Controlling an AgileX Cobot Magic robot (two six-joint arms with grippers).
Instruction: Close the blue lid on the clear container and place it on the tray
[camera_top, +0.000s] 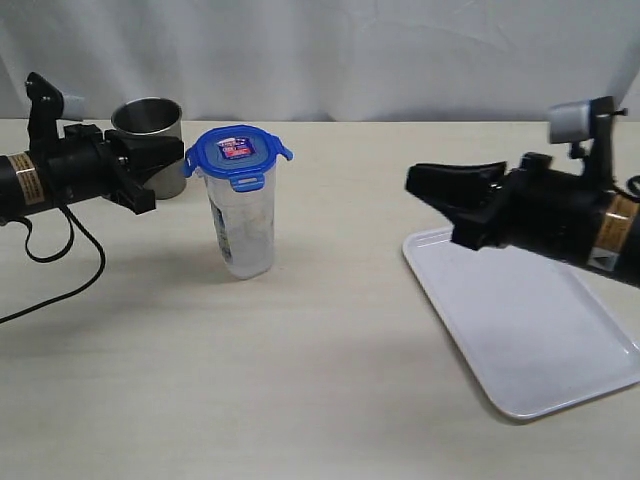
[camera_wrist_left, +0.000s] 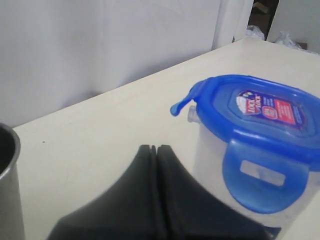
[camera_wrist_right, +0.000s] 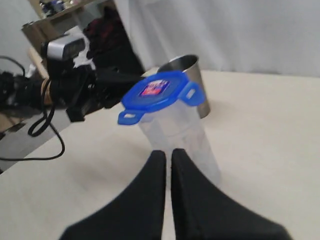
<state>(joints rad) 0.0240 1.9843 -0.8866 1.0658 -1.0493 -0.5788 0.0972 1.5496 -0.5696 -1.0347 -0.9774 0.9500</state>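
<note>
Two pairs, left fingers (camera_wrist_left: 135, 200) and right fingers (camera_wrist_right: 145, 200), are pressed together, holding nothing.

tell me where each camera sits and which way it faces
Exterior: off the arms at the table's front, facing the curtain; shows the container, lid, cup, tray, left arm and right arm.
Left wrist: on the left arm, looking over the shut left tool at the lid and container.
Right wrist: on the right arm, looking over the shut right tool at the container, the cup and the left arm.
Shared: all three show the lid, container and cup.
</note>
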